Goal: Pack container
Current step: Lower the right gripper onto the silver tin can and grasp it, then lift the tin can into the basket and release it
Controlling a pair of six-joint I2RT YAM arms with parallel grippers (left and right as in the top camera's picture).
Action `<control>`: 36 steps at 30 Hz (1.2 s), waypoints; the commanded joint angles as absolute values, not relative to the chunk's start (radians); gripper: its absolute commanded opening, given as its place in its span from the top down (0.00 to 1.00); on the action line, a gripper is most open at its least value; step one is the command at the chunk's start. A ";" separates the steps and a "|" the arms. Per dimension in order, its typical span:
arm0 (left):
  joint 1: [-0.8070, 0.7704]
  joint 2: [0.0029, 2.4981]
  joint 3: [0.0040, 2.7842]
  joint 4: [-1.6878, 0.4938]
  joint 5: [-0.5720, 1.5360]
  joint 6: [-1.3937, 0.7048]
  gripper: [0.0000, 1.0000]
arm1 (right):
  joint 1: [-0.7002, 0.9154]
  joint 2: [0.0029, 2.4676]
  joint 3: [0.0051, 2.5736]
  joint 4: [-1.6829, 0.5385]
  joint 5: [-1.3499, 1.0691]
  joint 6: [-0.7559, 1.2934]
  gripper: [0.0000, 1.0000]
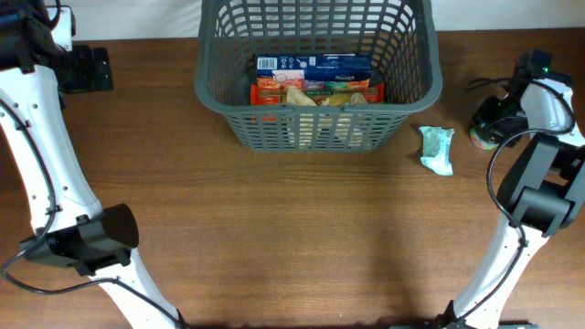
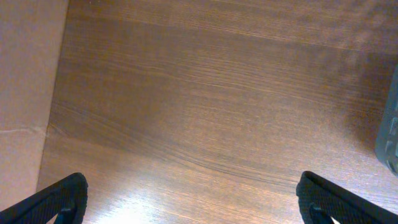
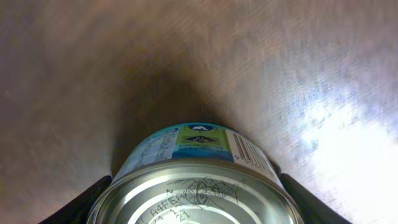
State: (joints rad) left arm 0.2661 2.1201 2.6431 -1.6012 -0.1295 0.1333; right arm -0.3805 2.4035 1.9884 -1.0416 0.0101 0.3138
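Note:
The dark grey slotted basket (image 1: pixel 315 111) stands at the back middle of the table, and its corner shows at the right edge of the left wrist view (image 2: pixel 389 140). Several boxed and bagged groceries (image 1: pixel 315 84) lie inside it. My right gripper (image 1: pixel 498 117) (image 3: pixel 196 202) is at the far right, with its fingers against both sides of a tin can (image 1: pixel 482 136) (image 3: pixel 199 180) that has a silver lid and a blue-green label. My left gripper (image 1: pixel 89 68) (image 2: pixel 193 199) is open and empty over bare wood at the far left back.
A pale green and white packet (image 1: pixel 437 149) lies on the table between the basket and the can. A light surface (image 2: pixel 25 93) borders the table's left edge.

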 commanded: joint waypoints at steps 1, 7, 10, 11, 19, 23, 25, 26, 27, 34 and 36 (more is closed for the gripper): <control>0.271 2.126 2.644 -1.603 -0.120 0.120 0.01 | -0.375 2.421 2.023 -1.092 0.002 0.318 0.65; 0.271 2.126 2.644 -1.602 -0.120 0.120 0.01 | -0.375 2.344 2.222 -1.259 -0.064 0.300 0.66; 0.271 2.126 2.644 -1.603 -0.120 0.120 0.01 | -0.372 2.297 2.386 -1.372 -0.103 0.300 0.67; 0.271 2.126 2.644 -1.603 -0.120 0.120 0.01 | -0.366 2.276 2.466 -1.424 -0.115 0.300 0.68; 0.271 2.126 2.644 -1.603 -0.120 0.120 0.01 | -0.257 2.128 2.919 -1.655 -0.186 0.299 0.73; 0.271 2.126 2.644 -1.603 -0.120 0.120 0.01 | -0.096 2.046 3.061 -1.683 -0.179 0.262 0.74; 0.271 2.126 2.644 -1.603 -0.120 0.120 0.01 | -0.012 2.025 3.091 -1.676 -0.164 0.222 0.74; 0.271 2.126 2.644 -1.603 -0.120 0.120 0.01 | 0.041 2.017 3.100 -1.670 -0.154 0.196 0.75; 0.271 2.126 2.644 -1.603 -0.120 0.120 0.01 | 0.093 2.016 3.102 -1.663 -0.140 0.176 0.74; 0.271 2.126 2.644 -1.603 -0.120 0.120 0.01 | 0.307 2.078 3.037 -1.591 -0.119 0.043 0.75; 0.271 2.126 2.644 -1.603 -0.120 0.120 0.01 | 0.334 2.112 3.003 -1.555 -0.119 0.014 0.75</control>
State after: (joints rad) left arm 0.2661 2.1201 2.6431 -1.6012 -0.1295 0.1329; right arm 0.2977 2.0533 3.0425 -1.5810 -0.1406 0.0998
